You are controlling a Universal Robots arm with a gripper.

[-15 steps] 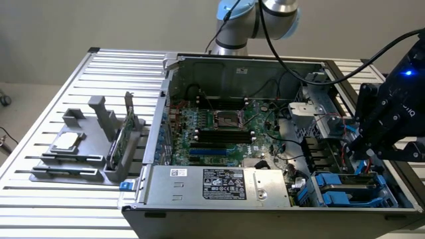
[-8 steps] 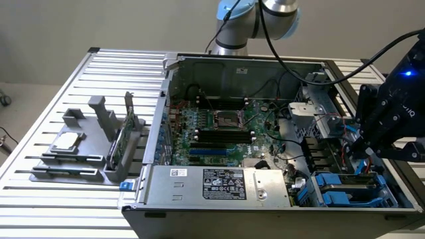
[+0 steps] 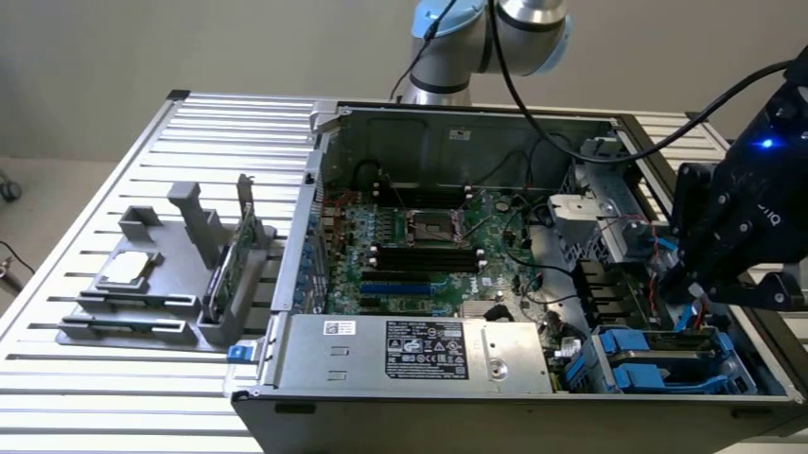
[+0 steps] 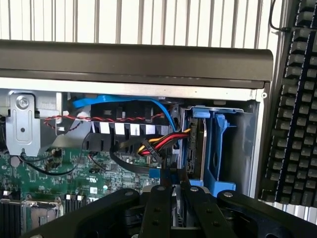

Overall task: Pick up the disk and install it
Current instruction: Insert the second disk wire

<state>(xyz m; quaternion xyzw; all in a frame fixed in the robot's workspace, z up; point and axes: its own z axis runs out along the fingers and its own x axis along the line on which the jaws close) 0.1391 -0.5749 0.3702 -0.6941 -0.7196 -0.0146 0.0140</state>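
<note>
- Jaws of my gripper (image 4: 172, 191) are nearly pressed together, pinching a thin upright edge, seemingly the disk (image 4: 197, 148).
- It stands on edge in the blue bay (image 3: 657, 359), at the case's (image 3: 442, 118) corner, directly beyond my jaws.

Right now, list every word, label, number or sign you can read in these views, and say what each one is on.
None can be read.
Power supply, big white label: print too small.
White sticker beside it: too small.
Motherboard: markings blurred.
White tags on the black cable holder: no text can be made out.
Keyboard: key legends unreadable.
</note>
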